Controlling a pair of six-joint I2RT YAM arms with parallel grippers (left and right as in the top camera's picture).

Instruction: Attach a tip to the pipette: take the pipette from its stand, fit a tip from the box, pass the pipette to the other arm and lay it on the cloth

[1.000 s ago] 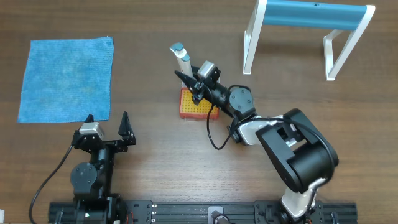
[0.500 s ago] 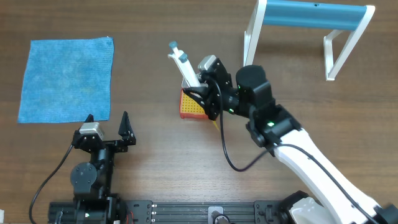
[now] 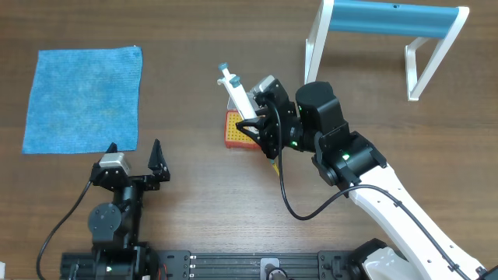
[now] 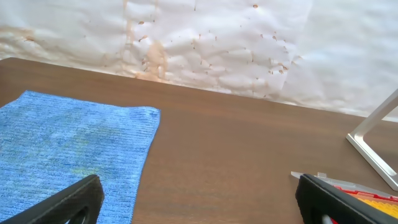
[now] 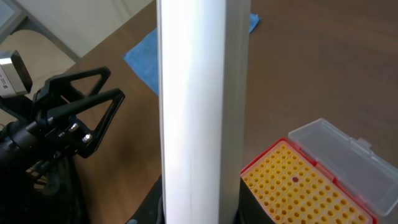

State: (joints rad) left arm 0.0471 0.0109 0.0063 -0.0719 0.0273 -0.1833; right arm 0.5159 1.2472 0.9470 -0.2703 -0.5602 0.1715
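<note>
Pipette [image 3: 234, 85] is grasped in our right hand [image 3: 254, 117]; its wrist view reveals the open tip box [image 5: 292, 186]; our left hand [image 3: 134, 149] is released.

R arm [image 3: 366, 167] unfolded vs 1 s ago: elbow was folded toward 5 o'clock, now stretched out, w/ the wrist nearer the table's middle. R gripper [image 3: 250, 118], clamped on the white plastic pipette [image 3: 237, 92], slid a bit toward 5 o'clock in top view & covers more of the yellow tip box w/ red base [image 3: 233, 132]. Pipette's top went toward 10 o'clock, then back toward 4 o'clock; shaft leans more.
</note>
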